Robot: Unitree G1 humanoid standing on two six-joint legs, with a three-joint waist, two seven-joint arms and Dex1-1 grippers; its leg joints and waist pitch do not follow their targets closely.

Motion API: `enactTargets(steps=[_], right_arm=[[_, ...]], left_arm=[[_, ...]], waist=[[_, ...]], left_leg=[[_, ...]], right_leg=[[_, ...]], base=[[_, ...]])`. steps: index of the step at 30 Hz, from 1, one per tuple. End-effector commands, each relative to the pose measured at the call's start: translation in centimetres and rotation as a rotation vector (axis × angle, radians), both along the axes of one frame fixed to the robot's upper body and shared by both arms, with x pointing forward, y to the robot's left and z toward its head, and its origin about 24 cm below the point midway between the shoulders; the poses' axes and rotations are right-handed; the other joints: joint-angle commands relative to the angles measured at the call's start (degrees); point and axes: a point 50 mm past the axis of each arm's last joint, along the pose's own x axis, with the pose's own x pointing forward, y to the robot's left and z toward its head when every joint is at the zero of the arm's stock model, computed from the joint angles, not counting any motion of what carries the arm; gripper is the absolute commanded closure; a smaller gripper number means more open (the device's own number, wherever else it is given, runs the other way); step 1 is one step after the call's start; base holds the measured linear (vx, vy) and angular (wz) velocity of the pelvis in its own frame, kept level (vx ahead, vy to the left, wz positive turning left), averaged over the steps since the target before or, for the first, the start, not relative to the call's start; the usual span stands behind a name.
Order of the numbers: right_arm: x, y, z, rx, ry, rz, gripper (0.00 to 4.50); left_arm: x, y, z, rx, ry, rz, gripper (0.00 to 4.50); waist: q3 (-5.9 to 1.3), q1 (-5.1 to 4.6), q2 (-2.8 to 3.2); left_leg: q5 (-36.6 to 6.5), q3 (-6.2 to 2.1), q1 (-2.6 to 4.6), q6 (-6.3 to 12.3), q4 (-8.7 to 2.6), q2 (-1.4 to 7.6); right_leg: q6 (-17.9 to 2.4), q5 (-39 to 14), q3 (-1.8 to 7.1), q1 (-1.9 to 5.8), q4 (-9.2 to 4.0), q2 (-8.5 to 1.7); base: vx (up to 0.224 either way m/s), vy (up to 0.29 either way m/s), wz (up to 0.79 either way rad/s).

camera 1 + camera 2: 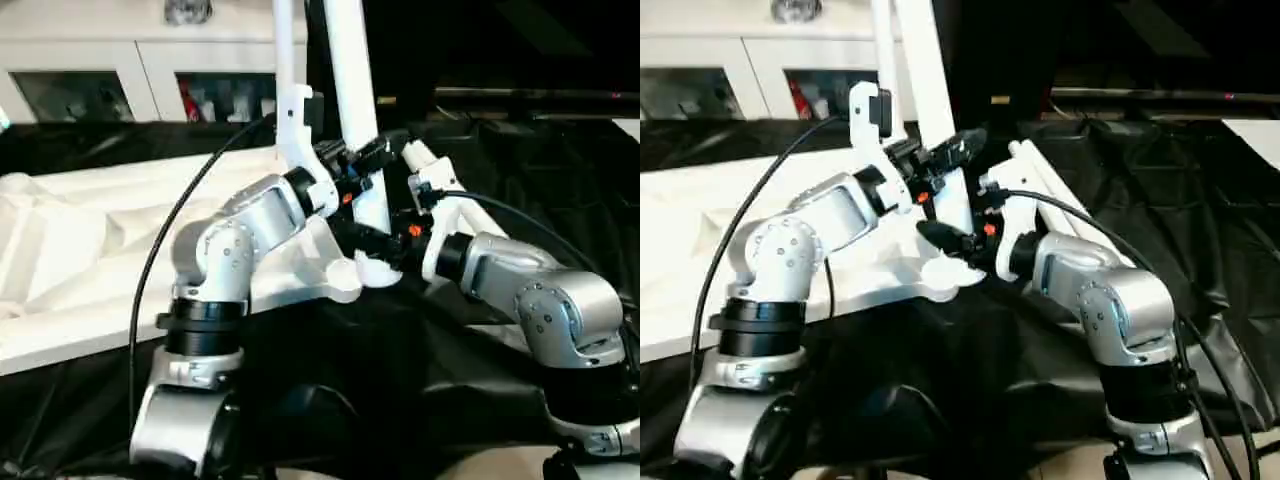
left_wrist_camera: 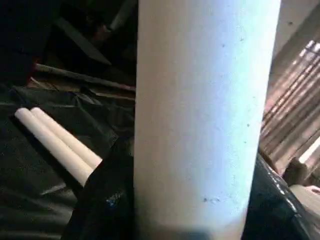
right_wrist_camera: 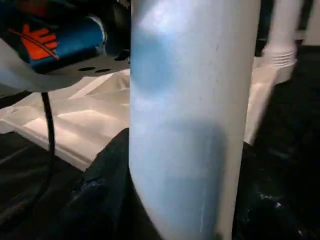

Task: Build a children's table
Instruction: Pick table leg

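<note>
1. The table top [image 1: 90,240] is seen lying underside up on the black cloth [image 1: 1200,200]; it serves as the landmark.
2. A white leg [image 1: 352,90] is held upright over the top's near corner socket [image 1: 372,268], its foot at the socket.
3. The left gripper [image 1: 350,165] is clamped on the leg, higher above the socket.
4. The right gripper [image 1: 958,240] is clamped on the same leg, just above the socket.
5. A second leg [image 3: 282,30] is already stood in the top's far corner.
6. 2 spare legs [image 2: 57,142] are seen on the cloth, beside the top.
7. The leg should probably be kept plumb and screwed in, the right and left grips let go and renewed by turns, until it is seated fully.
</note>
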Motion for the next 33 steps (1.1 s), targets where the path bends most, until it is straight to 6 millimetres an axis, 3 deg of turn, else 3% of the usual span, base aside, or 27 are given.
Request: enactTargets(steps=[1, 2, 3, 4, 5, 6, 7, 8, 9, 10, 13, 18, 21, 22, 27, 29, 32, 33], right_arm=[[-0.1, 0.3, 0.6, 0.01, -0.037, 0.015, 2.57], [-0.1, 0.2, 0.6, 0.01, -0.037, 0.011, 2.57], [-0.1, 0.2, 0.5, 0.01, -0.038, 0.009, 2.57], [-0.1, 0.1, 0.5, 0.012, -0.038, 0.004, 2.57], [-0.1, 0.1, 0.5, 0.014, -0.038, 0.0, 2.57], [-0.1, 0.1, 0.5, 0.015, -0.039, -0.004, 2.57], [-0.1, 0.1, 0.5, 0.016, -0.04, -0.01, 2.57], [0.0, 0.0, 0.5, 0.017, -0.043, -0.017, 2.57], [0.0, 0.0, 0.5, 0.018, -0.046, -0.018, 2.57], [0.1, 0.0, 0.5, 0.035, -0.038, -0.024, 2.57], [0.2, -0.2, 0.7, 0.077, -0.009, -0.018, 1.87], [0.4, -2.0, 1.3, 0.127, 0.064, 0.011, 1.45], [0.5, -3.1, 1.5, 0.143, 0.123, 0.036, 1.41], [0.5, -3.9, 1.7, 0.153, 0.161, 0.052, 1.41], [0.5, -5.1, 2.6, 0.18, 0.211, 0.078, 1.41], [0.5, -5.3, 2.7, 0.16, 0.218, 0.077, 1.41], [0.7, -5.3, 2.7, 0.12, 0.197, 0.074, 1.41], [0.9, -5.0, 2.8, 0.092, 0.154, 0.064, 1.41]], left_arm=[[0.8, 1.4, 0.3, -0.002, 0.008, 0.114, 2.55], [0.9, 1.5, 0.3, 0.008, 0.007, 0.134, 2.57], [0.9, 1.6, 0.3, 0.008, 0.009, 0.13, 2.57], [0.9, 1.7, 0.2, 0.01, 0.013, 0.135, 2.57], [1.0, 1.7, 0.2, 0.01, 0.015, 0.142, 2.58], [1.0, 1.7, 0.2, 0.017, 0.012, 0.139, 2.59], [0.9, 1.7, 0.2, 0.025, 0.012, 0.14, 2.59], [0.9, 1.6, 0.1, 0.035, 0.012, 0.134, 2.59], [0.9, 1.6, 0.1, 0.038, 0.01, 0.126, 2.59], [0.8, 1.5, 0.1, 0.041, 0.011, 0.118, 2.59], [1.0, 1.5, 0.0, 0.051, 0.015, 0.117, 2.6], [1.4, 2.0, 0.2, 0.092, 0.011, 0.087, 2.61], [1.6, 2.2, 0.3, 0.112, 0.018, 0.079, 2.61], [1.8, 2.4, 0.6, 0.105, 0.027, 0.076, 2.61], [2.0, 2.6, 1.4, 0.069, 0.026, 0.05, 2.61], [2.0, 2.6, 1.5, 0.065, 0.026, 0.046, 2.61], [2.1, 2.5, 1.5, 0.074, 0.036, 0.05, 2.61], [2.1, 2.4, 1.4, 0.091, 0.035, 0.054, 2.61]], waist=[[-3.76, 3.27, 0.51], [-7.54, 0.77, -5.21], [-6.42, 2.34, -5.16], [-5.69, 3.88, -4.29], [-6.2, 4.73, -2.91], [-6.08, 4.57, -3.38], [-7.1, 4.28, -2.77], [-7.37, 3.69, -1.67], [-7.56, 3.25, -1.11], [-7.76, 3.52, -0.89], [-7.33, 3.42, -1.2], [-6.93, 3.08, -1.15], [-6.89, 3.13, -1.34], [-6.8, 3.06, -1.79], [-6.96, 3.41, -2.03], [-6.87, 3.33, -2.33], [-6.85, 3.45, -2.33], [-6.67, 3.4, -2.62]], left_leg=[[-51.16, 1.21, -5.83, -6.62, -11.38, 2.34], [-29.39, 0.97, 3.17, -4.73, -3.06, 0.14], [-17.45, -0.26, 2.89, -3.27, 3.23, -1.27], [-3.79, -2.63, -0.95, -0.29, 4.2, -2.59], [-2.65, -2.57, -1.01, -2.39, 0.14, -0.2], [-3.71, -1.95, -0.69, -2.94, -0.88, -0.24], [-2.31, -2.0, -0.08, -3.35, -1.23, 0.17], [-0.9, -1.99, 0.25, -3.19, -1.44, 0.53], [0.31, -2.06, 0.0, -2.64, -1.52, 0.59], [-0.19, -1.76, 0.33, -1.86, -1.27, 0.59], [-3.79, -1.31, 0.0, -0.47, -1.66, 0.42], [-9.24, -1.16, 0.51, -1.26, -2.28, 0.65], [-9.41, -1.03, 0.6, -1.87, -2.37, 0.64], [-9.49, -0.81, 0.62, -1.68, -2.31, 0.54], [-6.8, -0.62, 0.36, -0.74, -2.17, 0.57], [-6.31, -0.45, 0.27, -0.4, -2.14, 0.59], [-5.56, -0.35, 0.22, 0.16, -2.04, 0.58], [-5.43, -0.32, 0.14, 0.37, -2.12, 0.58]], right_leg=[[-1.19, -14.75, 1.79, 6.8, 8.32, 1.48], [1.91, -33.75, 8.78, 1.07, 2.57, -2.68], [0.17, -45.92, 10.21, -0.61, -4.5, -8.66], [1.12, -48.76, 12.45, 1.75, -4.39, -7.55], [-1.11, -36.91, 9.99, 2.33, -2.36, -5.65], [-1.85, -28.55, 9.1, 1.19, -1.23, -2.74], [-3.75, -18.05, 8.66, 1.43, 0.27, -1.65], [-7.86, -3.79, 8.48, 1.23, 1.36, -1.02], [-10.72, 4.12, 8.23, 1.61, 1.73, -0.82], [-12.53, 7.72, 8.22, 1.49, 1.67, -0.84], [-14.41, 6.51, 8.33, 1.96, 1.15, -1.33], [-13.06, -1.74, 8.51, 1.95, 0.13, -1.57], [-13.15, -2.59, 8.51, 1.82, 0.03, -1.67], [-13.24, -2.98, 8.6, 1.8, -0.19, -1.65], [-13.64, -2.48, 8.54, 1.93, -0.03, -2.03], [-13.79, -2.16, 8.6, 1.81, -0.12, -1.95], [-13.65, -2.12, 8.6, 1.77, -0.13, -2.01], [-13.53, -2.41, 8.63, 1.73, -0.14, -2.01]], base=[[0.051, 0.019, -0.13], [0.081, -0.103, -0.07], [0.081, -0.103, -0.07], [0.073, -0.137, -0.18], [0.0, 0.0, 0.0], [0.0, 0.0, 0.0], [0.0, 0.0, 0.0], [0.0, 0.0, 0.0], [0.0, 0.0, 0.0], [0.0, 0.0, 0.0], [0.0, 0.0, 0.0], [0.0, 0.0, 0.0], [0.0, 0.0, 0.0], [0.0, 0.0, 0.0], [0.0, 0.0, 0.0], [0.0, 0.0, 0.0], [0.0, 0.0, 0.0], [0.0, 0.0, 0.0]])
